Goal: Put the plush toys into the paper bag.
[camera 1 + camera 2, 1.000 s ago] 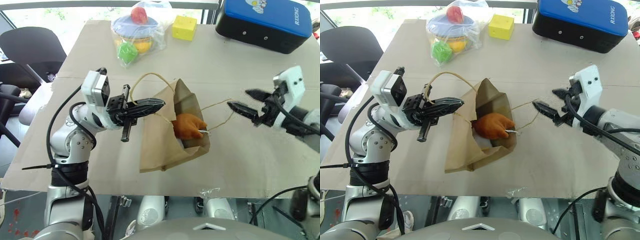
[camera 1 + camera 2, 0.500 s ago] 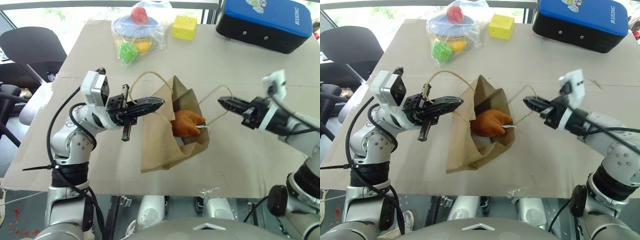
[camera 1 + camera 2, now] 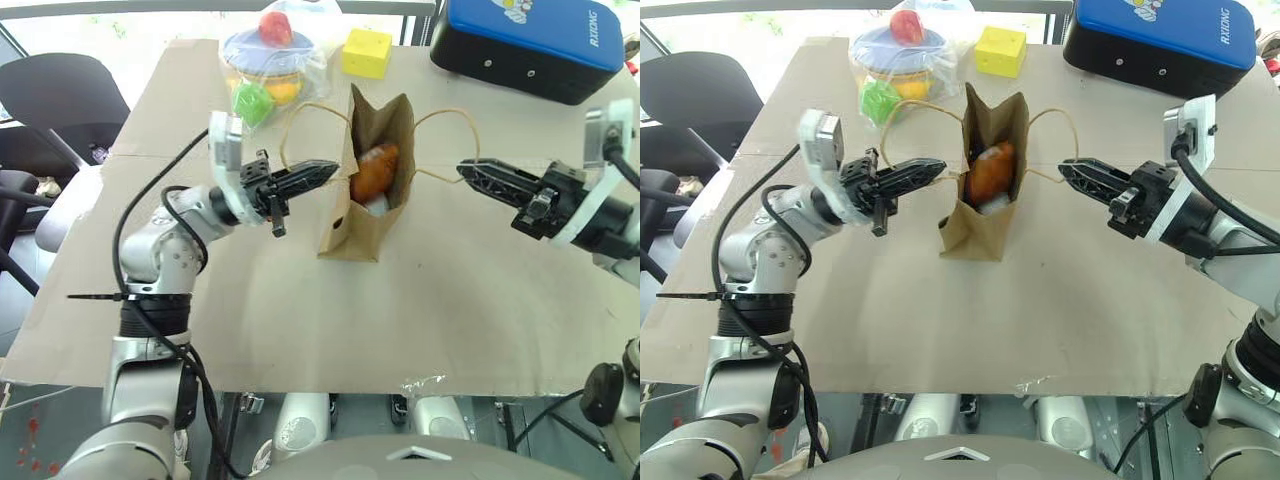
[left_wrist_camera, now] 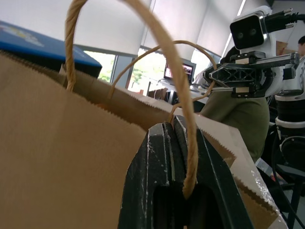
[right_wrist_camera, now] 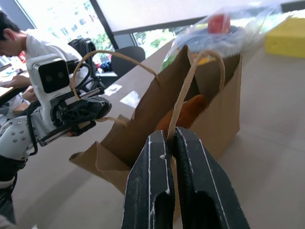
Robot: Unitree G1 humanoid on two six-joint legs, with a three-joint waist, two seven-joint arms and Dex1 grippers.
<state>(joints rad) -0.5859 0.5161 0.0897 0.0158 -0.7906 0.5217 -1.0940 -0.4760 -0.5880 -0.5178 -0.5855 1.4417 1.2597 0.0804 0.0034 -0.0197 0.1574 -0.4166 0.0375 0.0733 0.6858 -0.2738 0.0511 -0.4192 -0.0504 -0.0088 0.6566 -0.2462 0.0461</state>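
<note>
Between the two hands, the paper bag [image 3: 372,170] is being held upright on the surface [image 3: 450,290], the left hand [image 3: 322,172] and right hand [image 3: 470,172] each pinching one handle; the brown-orange plush toy [image 3: 372,170] is lying inside.

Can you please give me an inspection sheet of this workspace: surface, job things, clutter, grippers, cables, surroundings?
Surface: table covered with brown board.
Job things: paper bag stands upright with its mouth open; brown-orange plush inside, something white under it.
Clutter: wrapped colourful toys, yellow cube and blue case at the far edge.
Grippers: left gripper shut on the left handle; right gripper shut on the right handle.
Cables: black cable loops along the left arm; another runs along the right arm.
Surroundings: black chair beyond the table's left side; a person sits at a desk.
</note>
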